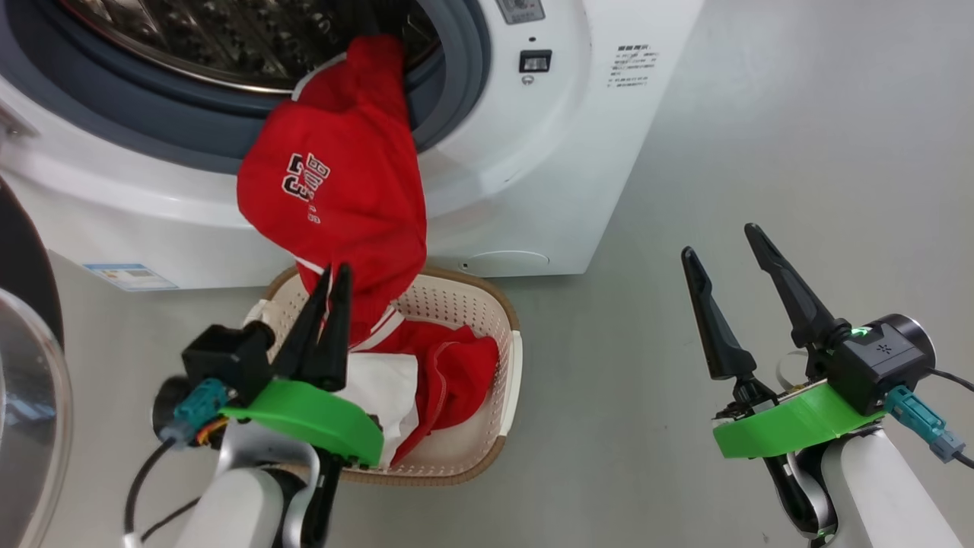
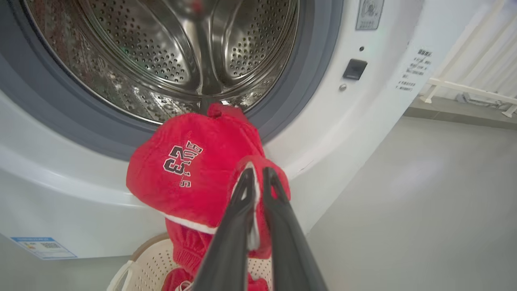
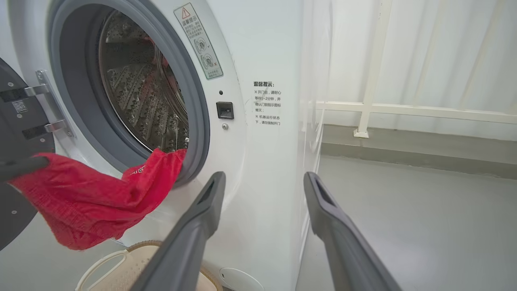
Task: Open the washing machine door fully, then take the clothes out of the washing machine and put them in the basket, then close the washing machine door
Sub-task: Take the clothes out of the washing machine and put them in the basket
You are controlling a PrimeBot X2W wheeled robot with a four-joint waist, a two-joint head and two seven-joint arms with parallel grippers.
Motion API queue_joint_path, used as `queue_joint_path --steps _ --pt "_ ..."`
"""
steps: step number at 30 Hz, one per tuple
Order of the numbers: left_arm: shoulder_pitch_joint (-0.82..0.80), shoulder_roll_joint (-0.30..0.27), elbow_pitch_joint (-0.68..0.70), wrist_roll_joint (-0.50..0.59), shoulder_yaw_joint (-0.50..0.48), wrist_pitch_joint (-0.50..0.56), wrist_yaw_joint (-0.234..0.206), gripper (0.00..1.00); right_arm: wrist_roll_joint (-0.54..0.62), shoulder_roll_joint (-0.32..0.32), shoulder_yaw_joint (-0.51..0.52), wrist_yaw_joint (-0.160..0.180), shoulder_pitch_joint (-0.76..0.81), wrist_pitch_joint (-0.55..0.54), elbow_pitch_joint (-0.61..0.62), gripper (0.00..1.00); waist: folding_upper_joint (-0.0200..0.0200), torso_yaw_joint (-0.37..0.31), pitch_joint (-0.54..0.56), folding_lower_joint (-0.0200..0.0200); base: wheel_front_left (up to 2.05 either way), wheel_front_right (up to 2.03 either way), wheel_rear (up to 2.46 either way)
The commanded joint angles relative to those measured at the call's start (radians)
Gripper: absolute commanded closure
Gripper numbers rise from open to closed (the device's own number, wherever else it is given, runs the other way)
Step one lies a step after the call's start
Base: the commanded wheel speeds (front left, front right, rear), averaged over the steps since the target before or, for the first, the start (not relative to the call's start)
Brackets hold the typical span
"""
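Far left: the washing machine door (image 1: 19,251) stands swung open, its black rim and clear glass bowl at the head view's edge. Its metal hinge is on the machine's left side.

Left arm: the pale forearm rises from the lower left. The wrist is cocked so the left gripper (image 1: 335,270) points up and away, toward the washing machine (image 1: 533,152), above the near-left part of the basket (image 1: 498,320). Its two dark fingers (image 2: 238,210) are pinched together on a fold of the red garment (image 1: 342,190), with white trim caught between them.

Garment: the long axis runs from drum towards basket, top to bottom in the head view. The upper end lies over the grey rubber ring (image 1: 456,76) at the lip of the steel drum (image 2: 161,52). The middle drapes down the white front, its printed "23" turned sideways. The lower end hangs above the basket, where more red and white clothes (image 1: 434,380) are heaped.

Basket: it sits on the floor (image 1: 761,114) close under the machine's front; whether it touches cannot be told.

Right arm: the forearm rises at the lower right. The right gripper (image 1: 720,240) is well apart from the basket, over bare floor. Its fingers point up, leaning slightly left, spread wide and holding nothing.
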State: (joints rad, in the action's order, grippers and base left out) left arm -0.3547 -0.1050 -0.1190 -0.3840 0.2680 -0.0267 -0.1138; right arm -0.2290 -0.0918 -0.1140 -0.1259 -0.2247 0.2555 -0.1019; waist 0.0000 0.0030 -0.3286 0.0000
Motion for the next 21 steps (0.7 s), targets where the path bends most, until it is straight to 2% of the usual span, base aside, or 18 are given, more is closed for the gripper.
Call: queue_joint_path --steps 1,11,12,21 --pt "-0.032 -0.007 -0.011 -0.01 -0.026 -0.005 0.007 1.0 -0.006 -0.005 -0.027 -0.005 -0.009 0.006 0.021 0.0 0.0 -0.009 -0.011 0.0 0.0 0.0 0.0" --pt "-0.131 0.024 -0.384 -0.054 0.001 -0.045 0.057 1.0 -0.008 -0.012 -0.039 -0.005 -0.028 0.006 0.022 0.0 0.0 -0.04 -0.065 0.0 0.0 0.0 0.0" --pt "-0.131 0.024 -0.384 -0.054 0.001 -0.045 0.057 1.0 -0.008 -0.012 -0.039 -0.005 -0.028 0.006 0.022 0.0 0.0 -0.04 -0.065 0.0 0.0 0.0 0.0" --pt "-0.255 0.04 -0.726 -0.08 0.013 -0.085 0.085 1.0 -0.013 -0.011 -0.046 -0.005 -0.059 0.006 0.026 0.0 0.0 -0.073 -0.137 0.0 0.0 0.0 0.0"
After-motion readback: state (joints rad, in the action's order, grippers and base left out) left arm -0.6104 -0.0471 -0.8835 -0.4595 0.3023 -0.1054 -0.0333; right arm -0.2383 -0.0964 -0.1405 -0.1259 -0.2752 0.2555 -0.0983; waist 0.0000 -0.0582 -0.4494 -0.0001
